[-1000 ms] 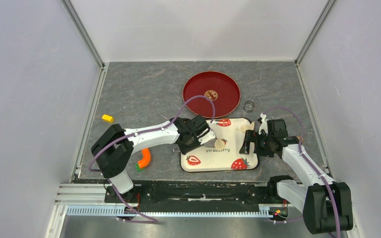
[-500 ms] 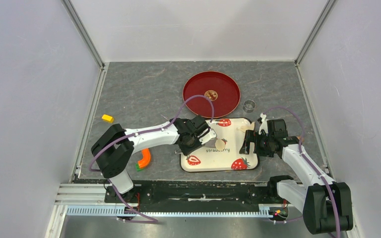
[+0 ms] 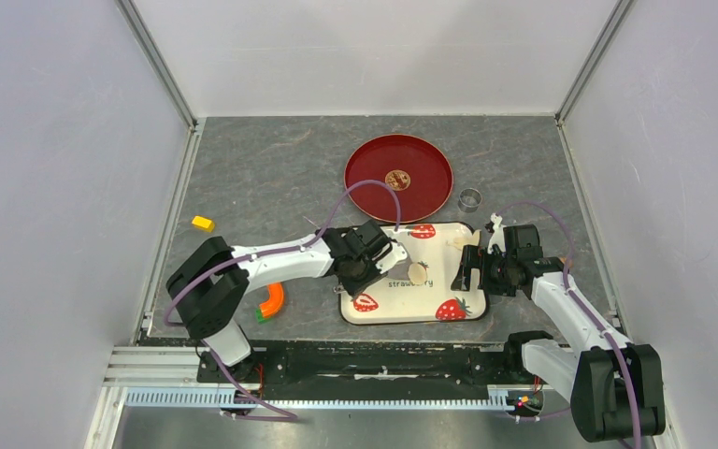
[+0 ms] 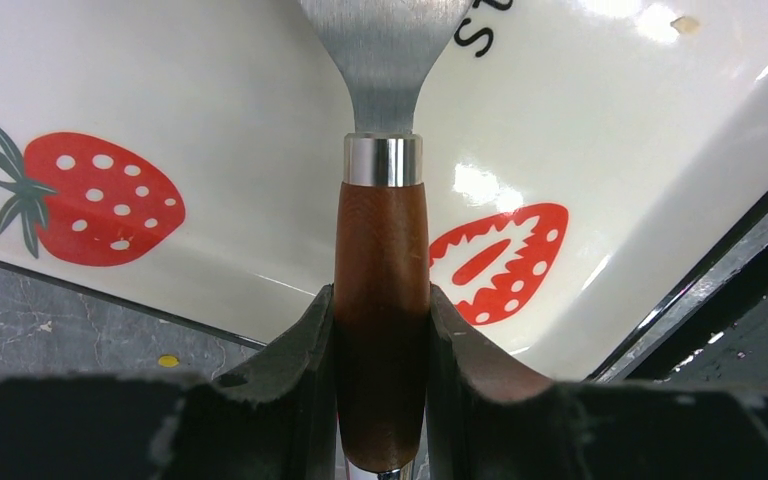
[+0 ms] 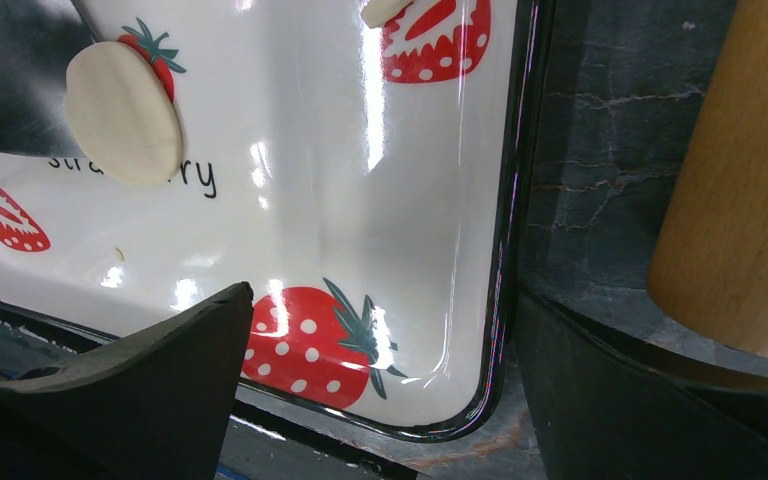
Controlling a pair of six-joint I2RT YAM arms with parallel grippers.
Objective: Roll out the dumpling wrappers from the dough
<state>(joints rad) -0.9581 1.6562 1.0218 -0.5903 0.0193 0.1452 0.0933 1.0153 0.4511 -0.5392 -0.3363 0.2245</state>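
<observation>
A round pale dumpling wrapper [image 3: 418, 272] [image 5: 123, 112] lies flat on the strawberry tray [image 3: 439, 285], over a small printed strawberry. At the top edge of the right wrist view a small piece of dough [image 5: 385, 10] shows, also on the tray. My left gripper [image 3: 379, 254] [image 4: 381, 310] is shut on the brown wooden handle of a metal spatula [image 4: 385, 60]. The blade points over the tray toward the wrapper; whether it touches is unclear. My right gripper [image 3: 472, 269] [image 5: 382, 300] hangs open over the tray's right rim with nothing in it. The tan wooden roller [image 5: 750, 200] lies just to its right.
A red plate [image 3: 398, 178] sits behind the tray, with a small metal ring [image 3: 469, 198] to its right. A yellow block [image 3: 203, 223] and an orange tool [image 3: 271, 301] lie on the grey mat at the left. Walls enclose the mat on three sides.
The left gripper has shifted slightly to the right with the spatula. The wrapper has slid slightly to the right, and the right arm has stayed put.
</observation>
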